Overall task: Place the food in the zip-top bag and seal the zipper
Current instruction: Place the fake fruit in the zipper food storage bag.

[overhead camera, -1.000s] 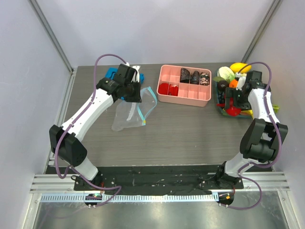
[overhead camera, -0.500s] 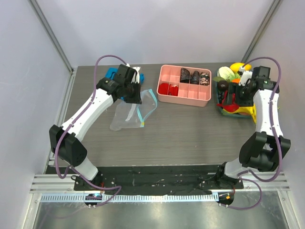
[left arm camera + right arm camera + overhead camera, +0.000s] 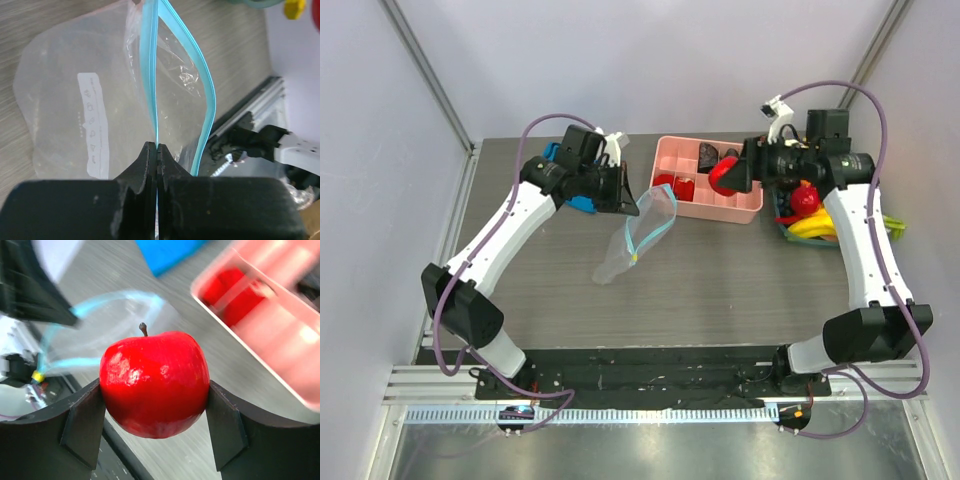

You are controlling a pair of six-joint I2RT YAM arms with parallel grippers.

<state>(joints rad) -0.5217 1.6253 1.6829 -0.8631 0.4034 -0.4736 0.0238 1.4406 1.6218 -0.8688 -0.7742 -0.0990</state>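
Observation:
My left gripper (image 3: 621, 190) is shut on one edge of the zip-top bag (image 3: 638, 232) and holds it off the table. The bag's mouth gapes to the right. In the left wrist view my jaws (image 3: 157, 150) pinch the teal zipper (image 3: 150, 75); the other lip bows away, and the white label (image 3: 93, 125) shows. My right gripper (image 3: 730, 174) is shut on a glossy red apple (image 3: 155, 382), hanging above the pink tray and facing the bag's mouth. More food, a red piece (image 3: 806, 198) and a banana bunch (image 3: 810, 228), lies at the far right.
The pink compartment tray (image 3: 720, 213) with dark and red items stands at the back middle, under my right gripper. A blue cloth (image 3: 582, 204) lies behind my left gripper. Grey walls close in both sides.
My right arm has lifted the red apple out of the food pile and swung left over the pink tray. My left gripper has raised the bag and carried it right, its mouth wider.

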